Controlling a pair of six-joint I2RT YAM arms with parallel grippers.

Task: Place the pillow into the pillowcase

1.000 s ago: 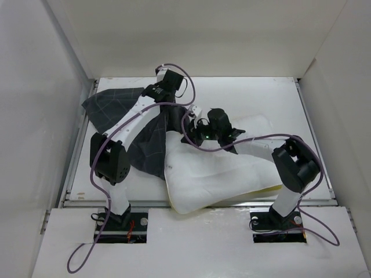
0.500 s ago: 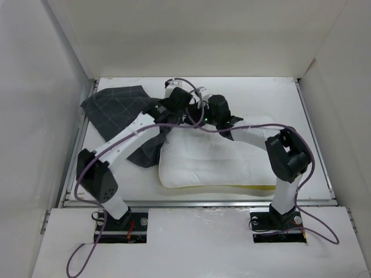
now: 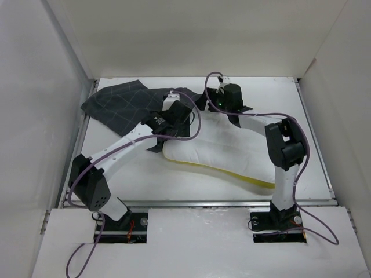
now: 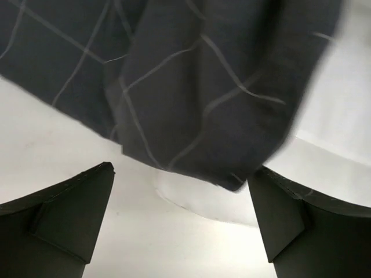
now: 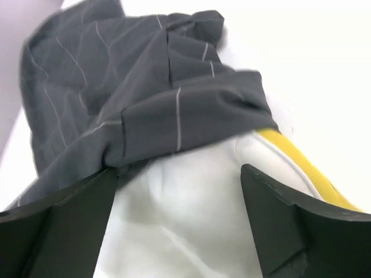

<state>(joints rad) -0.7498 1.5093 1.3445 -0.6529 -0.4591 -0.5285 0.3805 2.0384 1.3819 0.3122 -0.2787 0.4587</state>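
Observation:
The white pillow (image 3: pixel 232 152) lies across the table's middle, its yellow seam (image 5: pixel 293 153) showing along one edge. The dark checked pillowcase (image 3: pixel 119 104) is spread at the back left, and its near edge is draped over the pillow's back-left end (image 5: pixel 174 116). My left gripper (image 3: pixel 184 111) hovers open at that end, with a fold of pillowcase (image 4: pixel 203 98) hanging just beyond its fingertips and nothing between them. My right gripper (image 3: pixel 206 102) is open too, poised over the pillow (image 5: pixel 191 220) where the cloth overlaps it.
White enclosure walls rise on the left, back and right of the table. A metal rail (image 3: pixel 197 202) runs along the front edge. Purple cables (image 3: pixel 194 124) loop off both arms above the pillow.
Both grippers have gone from shut to open. The right gripper has moved toward the back, the left slightly toward the front, and the pillow has slid back with its left end now under the pillowcase's edge.

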